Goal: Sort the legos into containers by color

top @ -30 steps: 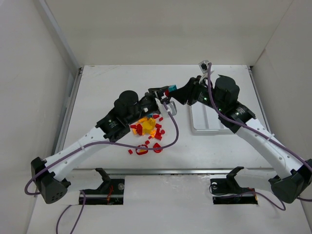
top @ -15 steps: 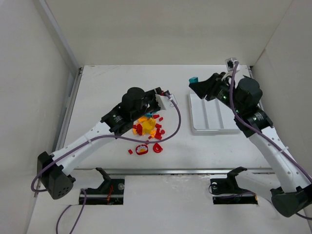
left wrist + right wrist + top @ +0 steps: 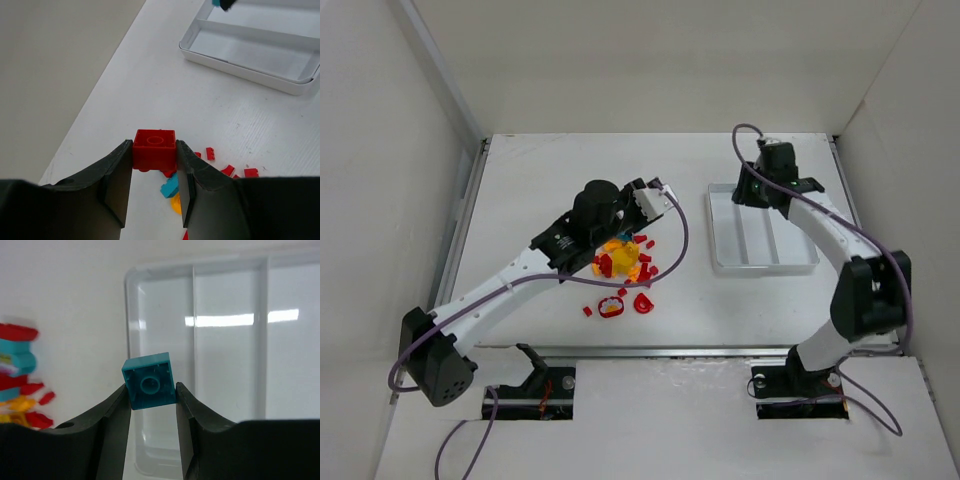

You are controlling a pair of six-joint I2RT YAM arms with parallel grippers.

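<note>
- The left gripper [image 3: 154, 151] pinches a red brick [image 3: 154, 145] above the tabletop [image 3: 540, 180], just past the loose legos [image 3: 625, 262] heaped near its middle.
- The right gripper [image 3: 150, 394] pinches a teal brick [image 3: 149, 380] (hollow underside facing the wrist camera) over the far-left corner of the tray [image 3: 720, 267].
- The white tray sits near the tabletop's right edge.

- one red brick [image 3: 154, 142], square with a round stud ring on top, sat level, clamped between the left gripper [image 3: 154, 159] fingers.
- one teal brick [image 3: 148, 379], slightly tilted, was pinched in the right gripper [image 3: 151, 390] above the tray's end compartment.
- loose legos [image 3: 625, 265], red, orange, yellow and teal, lay heaped, well apart from the tray.
- the white tray [image 3: 763, 269] had three long compartments.
</note>
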